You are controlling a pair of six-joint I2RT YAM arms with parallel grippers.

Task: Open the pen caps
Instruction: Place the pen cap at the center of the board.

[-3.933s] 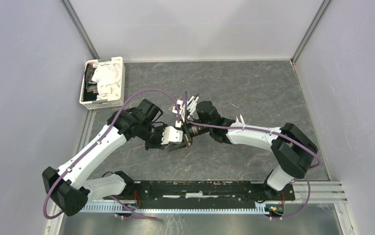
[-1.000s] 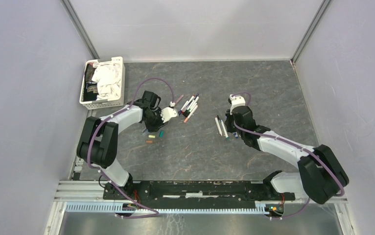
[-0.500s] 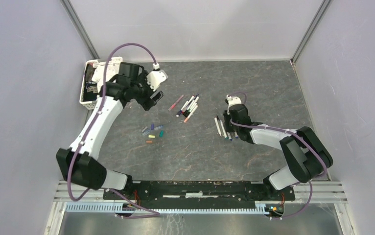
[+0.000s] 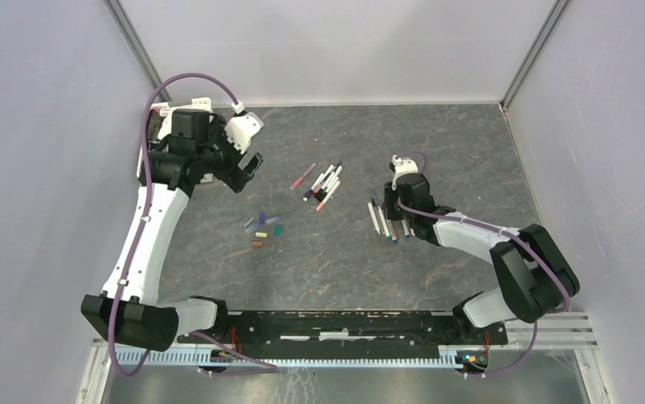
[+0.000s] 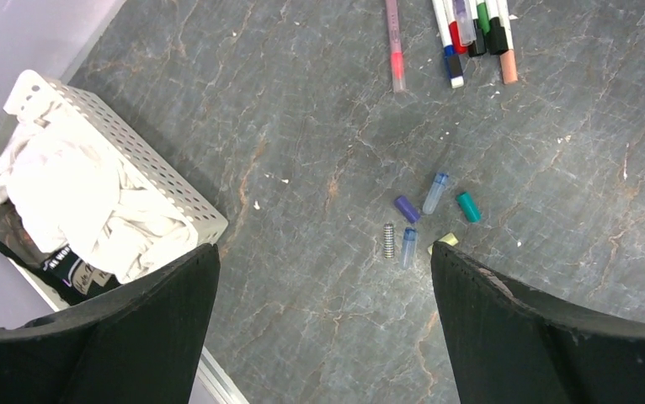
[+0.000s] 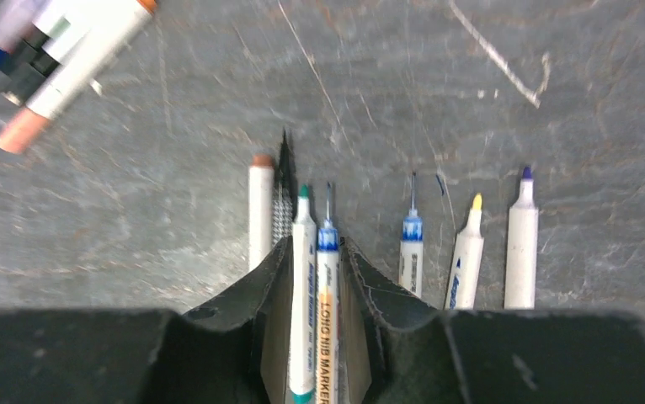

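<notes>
Several loose pen caps (image 4: 262, 229) lie left of centre; in the left wrist view they show as purple (image 5: 407, 209), teal (image 5: 468, 206) and blue (image 5: 408, 247), beside a small spring (image 5: 388, 240). My left gripper (image 4: 250, 164) hangs high near the basket, open and empty (image 5: 323, 328). Capped pens (image 4: 323, 181) lie in a bunch at mid-table. My right gripper (image 4: 397, 217) is down on a row of uncapped pens (image 4: 384, 220). Its jaws (image 6: 315, 244) stand narrowly apart astride a green-tipped pen (image 6: 303, 252) and a blue-tipped pen (image 6: 327, 269), both lying on the table.
A white basket (image 5: 134, 160) of cloth stands at the back left, partly under my left arm. A pink pen (image 4: 303, 175) lies apart from the capped bunch. More uncapped pens (image 6: 466, 261) lie right of my right fingers. Walls enclose the table.
My left arm rose from the caps and swung back-left toward the basket, its jaws opening wide. My right gripper moved from mid-table down to the uncapped pens and its jaws parted a little.
</notes>
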